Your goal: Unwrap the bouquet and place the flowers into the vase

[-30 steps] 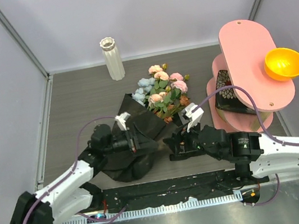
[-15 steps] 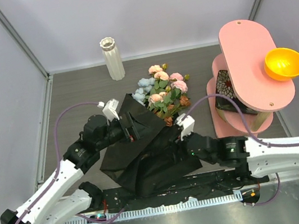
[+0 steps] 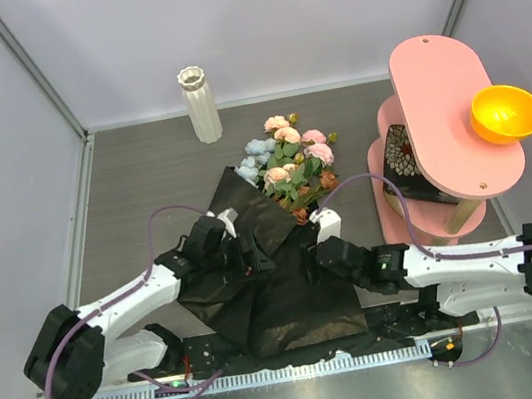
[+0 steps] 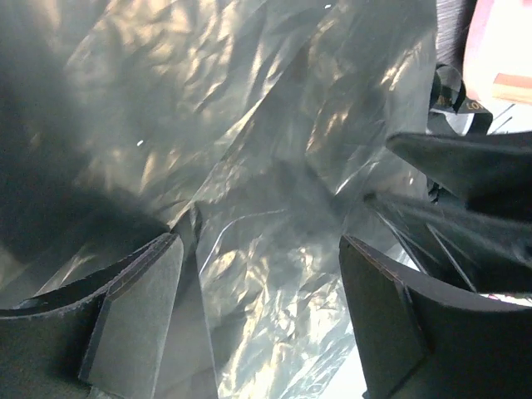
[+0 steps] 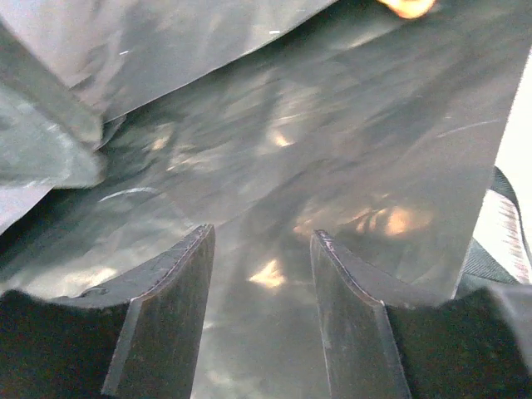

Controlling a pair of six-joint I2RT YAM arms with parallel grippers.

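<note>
Holding your left gripper [image 4: 259,243] wide open over the black wrapping paper [image 3: 292,297], your right gripper [image 5: 262,234] half open beside it, neither gripping anything, flowers [image 3: 290,160] just beyond.

wrapping paper [image 3: 292,302]: glossy black, grey sheen
flowers [image 3: 289,155]: pink, peach, pale blue, rust; green leaves
vase [image 3: 199,104]: white, vertical ribs
bowl [image 3: 506,113]: orange
tiered stand [image 3: 436,91]: pink
table [image 3: 141,179]: grey-brown wood grain

Flowers [image 3: 290,160] stems hidden under black paper [image 3: 282,298]; left fingers [image 4: 133,324], right fingers [image 5: 166,316] cropped at frame bottom
</note>
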